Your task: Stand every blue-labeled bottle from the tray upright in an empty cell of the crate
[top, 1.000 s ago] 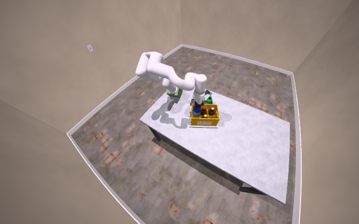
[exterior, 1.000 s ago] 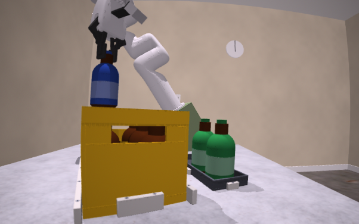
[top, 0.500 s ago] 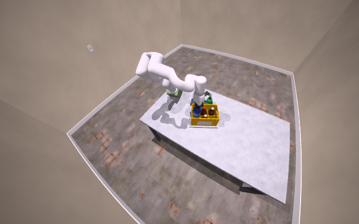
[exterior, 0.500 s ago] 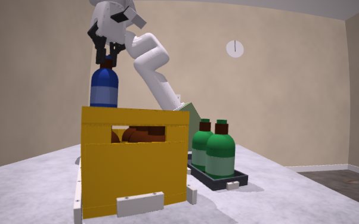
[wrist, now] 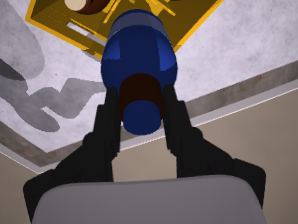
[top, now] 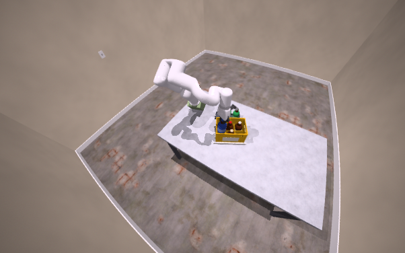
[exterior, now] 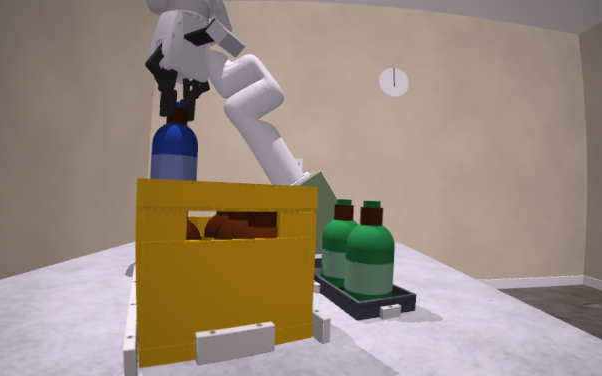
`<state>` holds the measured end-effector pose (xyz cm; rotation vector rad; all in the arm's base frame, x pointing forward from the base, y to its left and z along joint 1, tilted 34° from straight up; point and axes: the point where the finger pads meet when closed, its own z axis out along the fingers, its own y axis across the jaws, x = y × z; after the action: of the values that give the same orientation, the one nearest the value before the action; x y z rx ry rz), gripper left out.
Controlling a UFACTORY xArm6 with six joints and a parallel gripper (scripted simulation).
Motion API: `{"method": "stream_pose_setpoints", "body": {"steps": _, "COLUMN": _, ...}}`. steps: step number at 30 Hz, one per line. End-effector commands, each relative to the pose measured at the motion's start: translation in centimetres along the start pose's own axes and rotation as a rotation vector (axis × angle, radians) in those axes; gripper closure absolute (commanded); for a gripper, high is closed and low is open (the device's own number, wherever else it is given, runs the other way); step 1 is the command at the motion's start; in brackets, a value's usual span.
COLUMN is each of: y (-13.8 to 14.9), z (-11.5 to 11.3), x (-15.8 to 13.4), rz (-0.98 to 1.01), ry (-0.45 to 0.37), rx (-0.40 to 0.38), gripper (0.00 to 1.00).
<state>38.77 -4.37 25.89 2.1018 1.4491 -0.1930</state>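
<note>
My gripper is shut on the neck of a blue-labeled bottle and holds it upright, its lower part sunk behind the rim of the yellow crate. In the wrist view the gripper clamps the bottle over a crate cell at the crate's near corner. Two green-labeled bottles stand upright on the dark tray beside the crate.
The crate sits between white stop blocks on the grey table. A green block is at the arm's base. The arm reaches over from the table's far corner.
</note>
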Motion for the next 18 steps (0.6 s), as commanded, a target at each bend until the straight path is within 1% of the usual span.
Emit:
{"method": "stream_pose_setpoints", "body": {"steps": 1, "y": 0.14, "z": 0.16, "x": 0.01, "rz": 0.001, "ry": 0.002, "rx": -0.003, "gripper": 1.0}}
{"method": "stream_pose_setpoints", "body": {"steps": 18, "y": 0.14, "z": 0.4, "x": 0.0, "rz": 0.001, "ry": 0.002, "rx": -0.003, "gripper": 1.0}}
